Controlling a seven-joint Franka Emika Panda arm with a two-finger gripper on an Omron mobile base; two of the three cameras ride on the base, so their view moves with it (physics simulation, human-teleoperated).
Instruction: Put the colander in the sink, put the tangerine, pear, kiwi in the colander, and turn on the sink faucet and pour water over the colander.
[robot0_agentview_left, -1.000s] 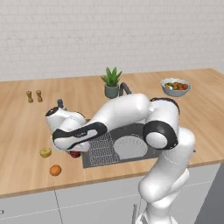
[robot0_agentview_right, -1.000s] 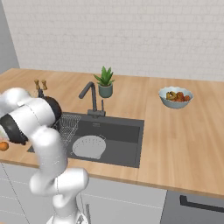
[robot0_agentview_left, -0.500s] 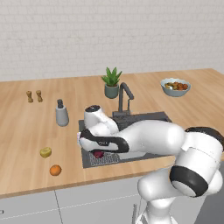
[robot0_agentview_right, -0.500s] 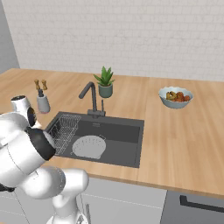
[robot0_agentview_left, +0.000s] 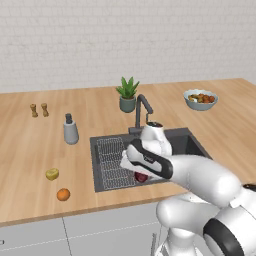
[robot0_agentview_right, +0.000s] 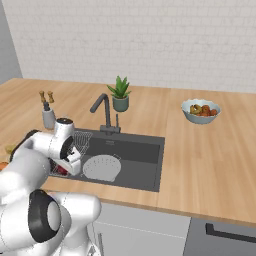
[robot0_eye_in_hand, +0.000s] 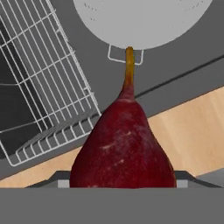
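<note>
**Red pear held over the sink's front edge**

The end effector (robot0_agentview_left: 141, 174) is clamped around a dark red pear (robot0_eye_in_hand: 123, 144), its jaws set wide to take the fruit's belly. In the hand view the pear rises between the tips with its brown stem pointing toward the colander (robot0_eye_in_hand: 139, 19). From the left base view a bit of the red fruit (robot0_agentview_left: 141, 177) shows under the hand, at the front wall of the sink (robot0_agentview_left: 186, 142), right of the wire rack (robot0_agentview_left: 114, 160).

The colander (robot0_agentview_right: 102, 167) sits on the floor of the sink (robot0_agentview_right: 142, 150), pale and round, beside the rack (robot0_agentview_right: 82, 141); in the hand view one small rim handle faces the pear. Nothing can be seen lying in the part of the colander that shows.

The faucet (robot0_agentview_left: 141, 109) stands at the back of the basin, just in front of a potted plant (robot0_agentview_left: 127, 94).

On the tabletop (robot0_agentview_left: 30, 150), left of the sink, the tangerine (robot0_agentview_left: 63, 194) lies near the front edge, with a yellow-green fruit (robot0_agentview_left: 52, 174) close behind it. A grey bottle (robot0_agentview_left: 70, 130) and two small shakers (robot0_agentview_left: 39, 110) stand farther back. A bowl of fruit (robot0_agentview_left: 200, 99) rests well to the right.
</note>
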